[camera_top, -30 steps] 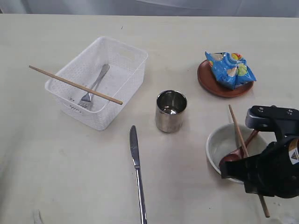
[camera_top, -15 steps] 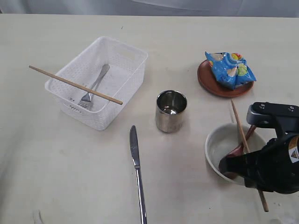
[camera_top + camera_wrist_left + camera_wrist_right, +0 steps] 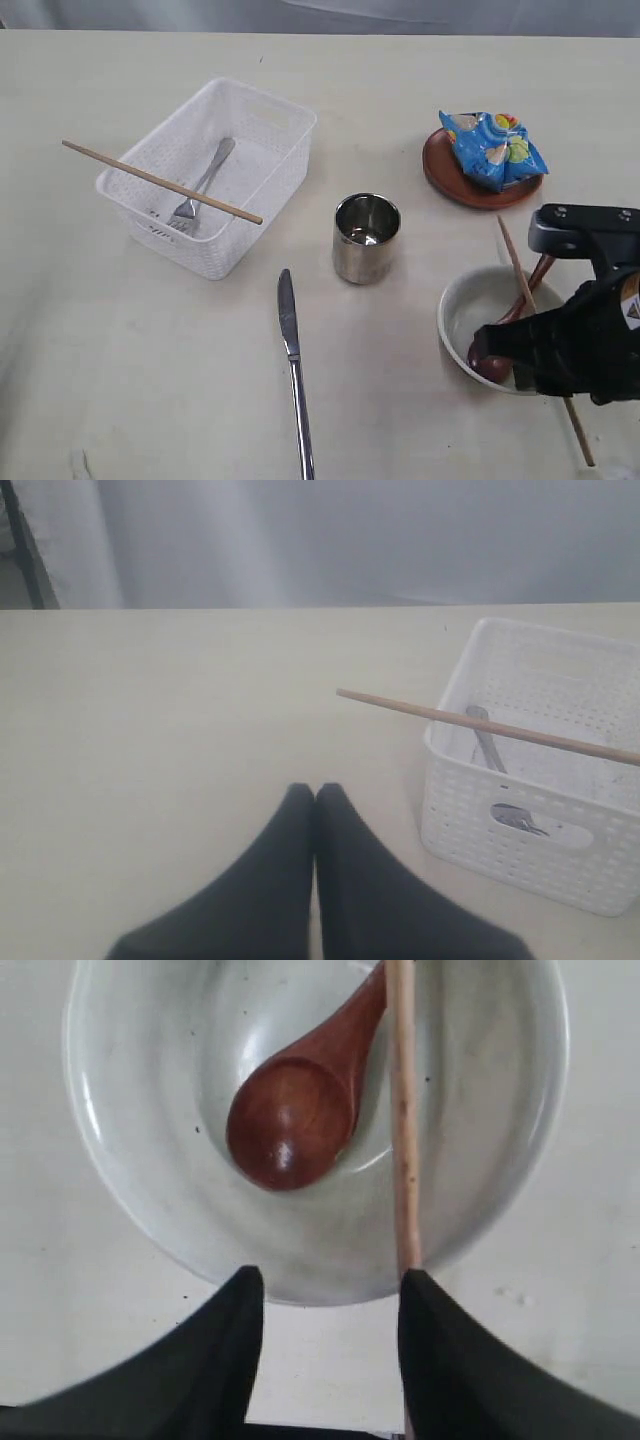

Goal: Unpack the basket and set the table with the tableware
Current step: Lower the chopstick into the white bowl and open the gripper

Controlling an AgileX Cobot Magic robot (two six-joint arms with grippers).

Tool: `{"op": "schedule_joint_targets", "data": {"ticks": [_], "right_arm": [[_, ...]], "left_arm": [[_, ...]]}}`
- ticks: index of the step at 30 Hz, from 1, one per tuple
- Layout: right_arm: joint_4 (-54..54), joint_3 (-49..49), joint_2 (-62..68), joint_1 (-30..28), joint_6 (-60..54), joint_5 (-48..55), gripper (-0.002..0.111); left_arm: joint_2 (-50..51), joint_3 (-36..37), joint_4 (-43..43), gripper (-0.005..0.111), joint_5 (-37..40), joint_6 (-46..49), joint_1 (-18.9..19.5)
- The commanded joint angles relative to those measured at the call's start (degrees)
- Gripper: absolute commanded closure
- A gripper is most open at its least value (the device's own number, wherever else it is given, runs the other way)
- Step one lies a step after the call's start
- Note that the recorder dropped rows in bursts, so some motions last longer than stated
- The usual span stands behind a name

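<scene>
While the right gripper (image 3: 512, 362) is hovering at the near rim of the bowl (image 3: 455, 300) in the exterior view, one chopstick (image 3: 513, 262) is lying across that bowl. Its long axis is running from the far rim toward the camera, passing under the gripper, and the wooden spoon (image 3: 488, 358) is resting inside. Well apart on the left, the basket (image 3: 215, 255) is holding a fork (image 3: 200, 185), and a second chopstick (image 3: 160, 182) is bridging its rim slantwise, both ends sticking out past the walls. The cup (image 3: 366, 238) and knife (image 3: 292, 350) are sitting between the two groups, leaving bare table (image 3: 120, 380) in front of the basket.

From the left wrist view, the left gripper (image 3: 316, 792) is sitting clenched, fingers pressed together on nothing, with the basket near it. This arm is probably the nearer one for the bridging chopstick, whose free end is reaching out over open tabletop.

Through the right wrist view, the jaws are standing apart, released. The chopstick is brushing the inner face of one finger only, the other staying clear of it.
</scene>
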Motion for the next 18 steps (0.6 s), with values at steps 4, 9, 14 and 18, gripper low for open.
{"op": "schedule_joint_targets", "data": {"ticks": [4,9,14,18], "right_arm": [[-3.8,-2.0,-0.4,-0.3,0.1,1.0,0.066],[-5.0,-2.1,-0.4,-0.3,0.4,0.7,0.066],[-5.0,-7.1,-0.4,-0.3,-1.2,1.6,0.066],[-4.8,-14.3,-0.4,-0.3,-3.1,3.1,0.066]], "left_arm": [[-0.2,0.1,0.3,0.107,-0.3,0.0,-0.4],[-0.2,0.1,0.3,0.107,-0.3,0.0,-0.4],[-0.2,0.1,0.3,0.107,-0.3,0.0,-0.4],[-0.2,0.1,0.3,0.107,-0.3,0.0,-0.4]]}}
